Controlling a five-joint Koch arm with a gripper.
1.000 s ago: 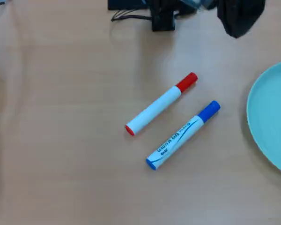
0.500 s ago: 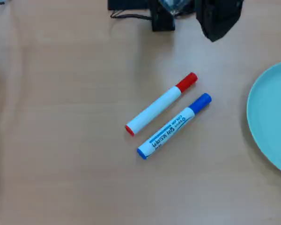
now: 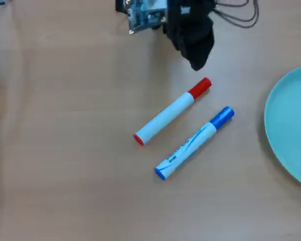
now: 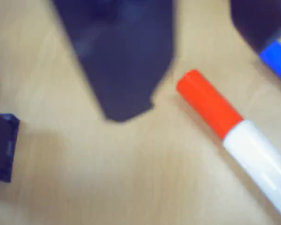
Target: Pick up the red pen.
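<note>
The red pen (image 3: 171,112) lies diagonally on the wooden table, red cap at the upper right and red plug at the lower left. Its cap and white barrel fill the right of the wrist view (image 4: 234,136). My black gripper (image 3: 195,63) hangs just above and a little left of the cap, apart from it. In the wrist view one dark jaw points down at centre and a second dark part sits at the upper right, with the cap's end in the gap between them; the gripper (image 4: 194,79) looks open and empty.
A blue-capped white marker (image 3: 193,144) with blue print lies parallel to the red pen, just below and right of it; its cap shows in the wrist view (image 4: 277,61). A teal plate (image 3: 291,125) sits at the right edge. Cables and a circuit board (image 3: 145,15) are on the arm by the gripper.
</note>
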